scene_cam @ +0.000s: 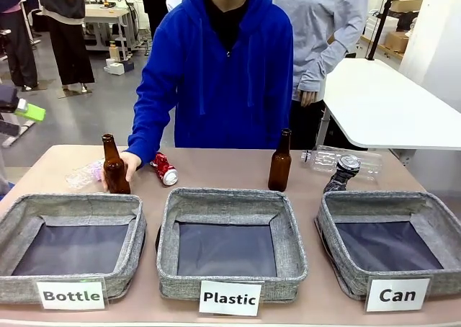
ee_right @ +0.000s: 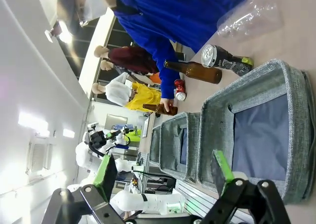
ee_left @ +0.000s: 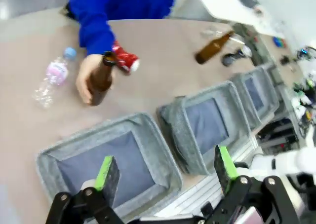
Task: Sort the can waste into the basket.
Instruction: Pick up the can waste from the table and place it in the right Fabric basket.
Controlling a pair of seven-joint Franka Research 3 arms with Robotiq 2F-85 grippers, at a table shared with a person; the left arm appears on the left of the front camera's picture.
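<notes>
Right wrist view showed my right gripper [ee_right: 164,168] spread wide and empty at the bottom edge, the basket [ee_right: 296,110] at centre right just beyond it. A dark can [ee_right: 222,58], possibly dented, sat upper right past its rim. My left gripper [ee_left: 165,167] gaped empty too, bottom centre of its own frame.

You have three baskets along the near edge: Bottle basket [scene_cam: 79,201] left, Plastic basket [scene_cam: 223,195] middle, Can basket [scene_cam: 382,197] right. Just behind the Can basket sits a tall can [scene_cam: 341,174]; a crushed can [scene_cam: 166,169] lies behind the Plastic basket's left corner.
</notes>
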